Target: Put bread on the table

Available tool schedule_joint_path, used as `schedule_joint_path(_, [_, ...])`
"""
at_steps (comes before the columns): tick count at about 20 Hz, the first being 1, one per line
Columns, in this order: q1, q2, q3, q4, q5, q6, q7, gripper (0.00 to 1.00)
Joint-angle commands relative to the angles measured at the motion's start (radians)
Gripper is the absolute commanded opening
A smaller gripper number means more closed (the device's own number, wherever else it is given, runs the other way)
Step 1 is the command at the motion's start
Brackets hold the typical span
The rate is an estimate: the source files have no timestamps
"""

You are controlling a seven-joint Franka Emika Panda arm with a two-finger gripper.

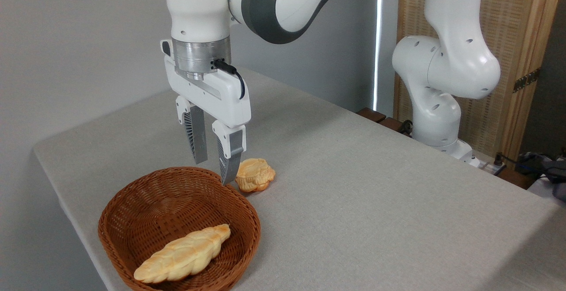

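Camera view: the pincer (214,170) hangs released and empty above the far rim of the wicker basket (116,224), with the braided bread (183,254) lying inside, not yet on the desk (376,193).

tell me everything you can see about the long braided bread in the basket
The bread is a long, tapered loaf with a braided, lumpy surface, golden-yellow with paler patches, and looks whole. It lies on its side inside the brown wicker basket, resting on the woven floor, its pointed end aimed up and right and its thicker end low by the near wall. Nothing else touches it. The tool hangs open above the basket's far rim, well clear of the loaf.
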Motion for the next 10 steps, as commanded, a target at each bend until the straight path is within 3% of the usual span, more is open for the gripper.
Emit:
schedule_joint_path(1, [-0.005, -0.009, 0.008, 0.006, 0.001, -0.026, -0.003, 1.00])
schedule_joint_path(10, [-0.003, -0.008, 0.010, 0.015, 0.001, -0.026, -0.005, 1.00])
